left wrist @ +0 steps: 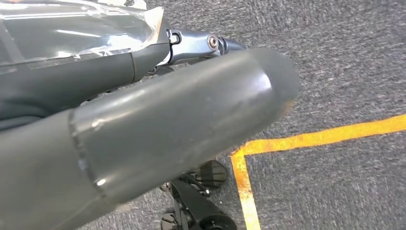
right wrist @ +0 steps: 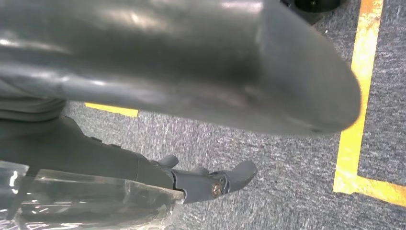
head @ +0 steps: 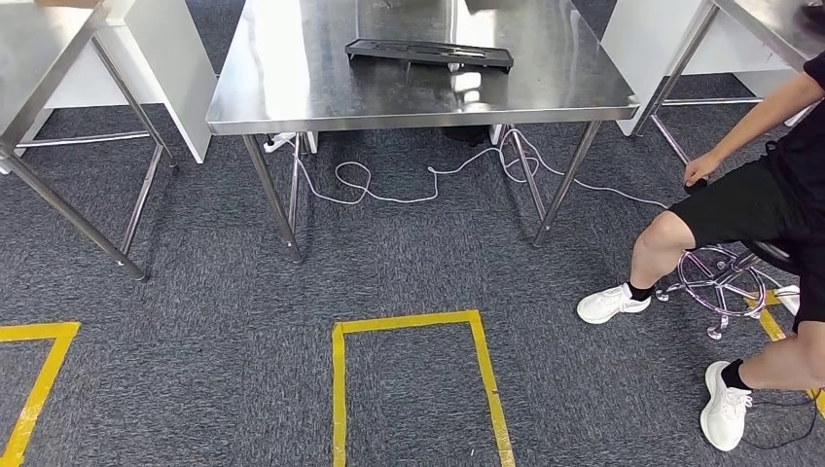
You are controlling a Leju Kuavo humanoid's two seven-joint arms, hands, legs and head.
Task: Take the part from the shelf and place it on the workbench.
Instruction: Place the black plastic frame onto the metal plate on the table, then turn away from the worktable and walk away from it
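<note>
Stainless steel workbench [head: 292, 97], upper centre of the head view; legs down on grey carpet [head: 409, 263]. Black flat part [head: 428, 53] lying on the bench top toward its far side, thin dark items lying in it, nothing against it.

Second steel table [head: 39, 49], upper left corner, beside a white panel [head: 165, 49]. Third steel table [head: 769, 24], upper right corner, with another white panel [head: 647, 39] to its left.

White cable [head: 389, 185] looped on the carpet under the workbench, running between its legs and off to the right.

Yellow tape rectangle [head: 409, 326] on the carpet, lower centre, open toward the bottom edge. Further yellow tape corner [head: 39, 341] at lower left.

Seated person [head: 759, 195] at the right edge: black shorts and top, white shoes [head: 608, 304], on a chrome-based stool [head: 720, 277]; legs stretched into the floor space right of the workbench, one hand resting near the knee.

Left hand [left wrist: 143, 129], left wrist view: thick grey thumb across the middle, darker fingers [left wrist: 201, 45] straight behind it, nothing held, hanging over carpet and a yellow tape line.

Right hand [right wrist: 182, 67], right wrist view: thumb large across the top, fingers [right wrist: 215, 182] extended and apart from it, holding nothing, above carpet with yellow tape at the right of the picture.
</note>
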